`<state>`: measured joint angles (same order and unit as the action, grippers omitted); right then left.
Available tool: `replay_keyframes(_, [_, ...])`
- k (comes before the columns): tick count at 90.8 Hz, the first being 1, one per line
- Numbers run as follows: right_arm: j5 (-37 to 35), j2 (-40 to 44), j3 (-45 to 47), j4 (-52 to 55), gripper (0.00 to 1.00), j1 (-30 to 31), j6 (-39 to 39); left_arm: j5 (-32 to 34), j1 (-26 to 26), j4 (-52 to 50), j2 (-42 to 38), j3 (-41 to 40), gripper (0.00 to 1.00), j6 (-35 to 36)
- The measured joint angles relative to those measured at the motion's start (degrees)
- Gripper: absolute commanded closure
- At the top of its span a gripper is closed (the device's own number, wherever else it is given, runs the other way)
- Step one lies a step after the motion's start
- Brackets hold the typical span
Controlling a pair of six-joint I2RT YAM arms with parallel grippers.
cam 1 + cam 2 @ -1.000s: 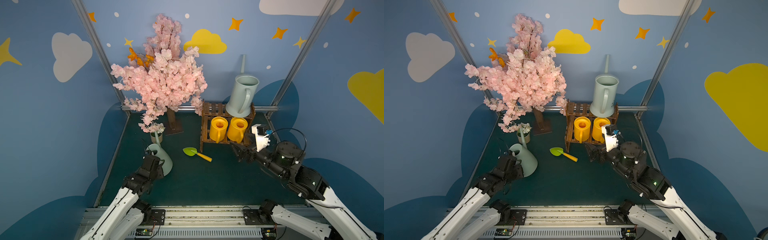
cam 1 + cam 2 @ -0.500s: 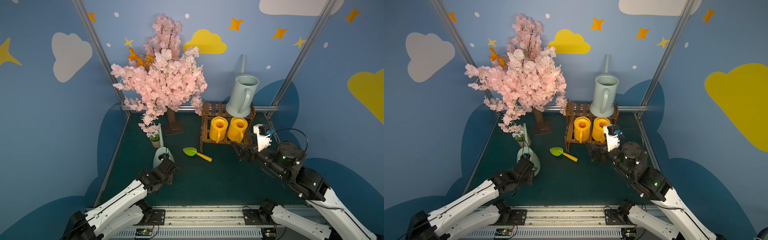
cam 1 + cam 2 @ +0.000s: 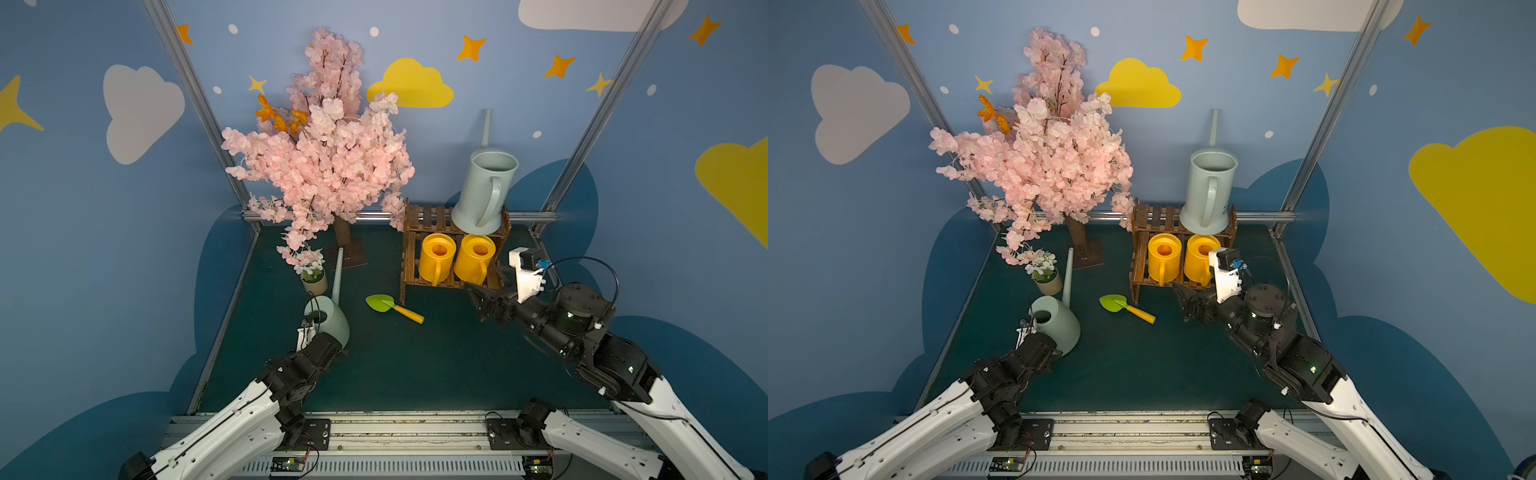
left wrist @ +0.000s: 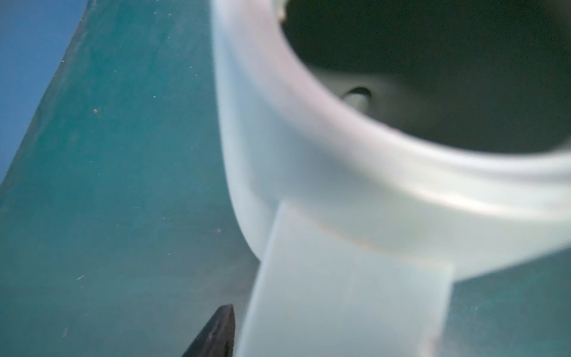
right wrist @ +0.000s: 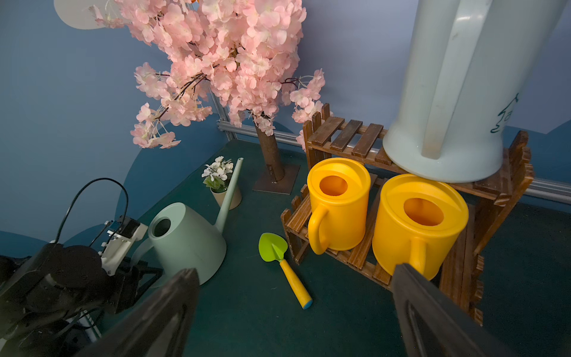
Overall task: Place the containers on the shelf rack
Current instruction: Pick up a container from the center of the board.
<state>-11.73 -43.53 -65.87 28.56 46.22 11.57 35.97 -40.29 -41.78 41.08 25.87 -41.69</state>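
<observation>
Watering-can round nears its end: low and left of centre, the pale green watering can (image 3: 332,320), the only container not yet shelved, stands on the bench (image 3: 415,365) just below the flower pot (image 3: 314,283). Jaws of the left arm (image 3: 286,374) sit at its handle; one finger (image 4: 216,333) shows just clear of the plastic, and whether they hold it cannot be told. Right of the green trowel (image 3: 380,302), the shelf rack (image 3: 430,216) carries two yellow cans (image 3: 436,257) on its lower tier and a blue-grey can (image 3: 484,191) at upper right. Right arm (image 3: 577,316) hovers before it, jaws wide and empty. Next move likely calls for a firm hold on the handle, then a lift over the trowel to the free upper-left slats, spout clear of the blossom tree (image 3: 324,166).
</observation>
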Motion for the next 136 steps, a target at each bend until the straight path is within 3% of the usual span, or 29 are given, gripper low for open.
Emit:
replay_keyframes(13, [0.2,0.2,0.0,0.3,0.02,0.0,0.0,-0.3,-0.1,6.1,4.3,-1.1,0.46,2.9])
replay_keyframes(31, [0.1,1.7,0.1,1.3,0.02,0.0,0.2,-1.6,-0.2,11.1,4.3,-1.6,0.65,7.1])
replay_keyframes(51, [-0.3,2.7,0.2,1.6,0.02,0.0,0.3,-1.8,-0.2,10.8,-1.5,-3.0,0.75,8.5])
replay_keyframes(88, [-0.9,3.0,0.6,1.9,0.02,-0.1,1.5,-5.2,-0.3,7.2,-0.9,0.1,0.91,11.1])
replay_keyframes(136, [-1.4,3.7,0.6,2.3,0.02,-0.1,1.6,-15.8,-1.0,-0.3,-1.8,8.5,0.96,19.3])
